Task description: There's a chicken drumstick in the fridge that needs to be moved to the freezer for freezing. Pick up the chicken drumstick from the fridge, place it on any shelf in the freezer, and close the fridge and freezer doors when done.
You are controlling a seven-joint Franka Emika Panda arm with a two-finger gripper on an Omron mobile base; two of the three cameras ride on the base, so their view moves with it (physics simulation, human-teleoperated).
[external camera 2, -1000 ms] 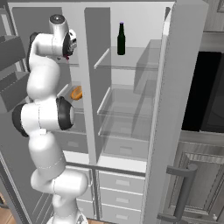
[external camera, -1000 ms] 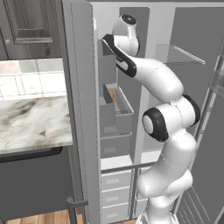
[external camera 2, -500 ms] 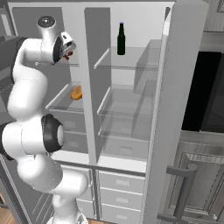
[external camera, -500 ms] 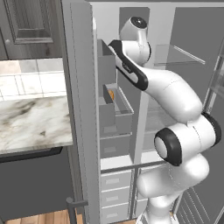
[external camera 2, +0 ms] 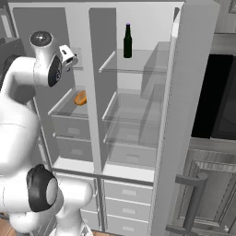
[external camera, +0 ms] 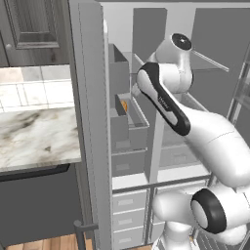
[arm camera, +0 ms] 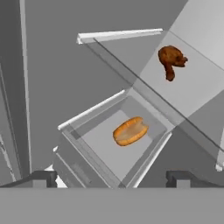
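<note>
Seen from the hand, the gripper (arm camera: 112, 177) hovers with jaws wide apart and empty above a golden-orange food item (arm camera: 130, 131) on a lower shelf; to the right, the chicken drumstick (arm camera: 171, 61) lies on a clear shelf (arm camera: 192, 92) in the freezer (external camera 2: 69, 99)

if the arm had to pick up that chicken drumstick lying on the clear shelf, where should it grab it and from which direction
Probably from above, jaws spanning the thick rounded end of the chicken drumstick. It lies flat on the clear shelf with its narrow bone end tapering off, so the bulky end offers more to pinch. The gripper is open and apart from it.
</note>
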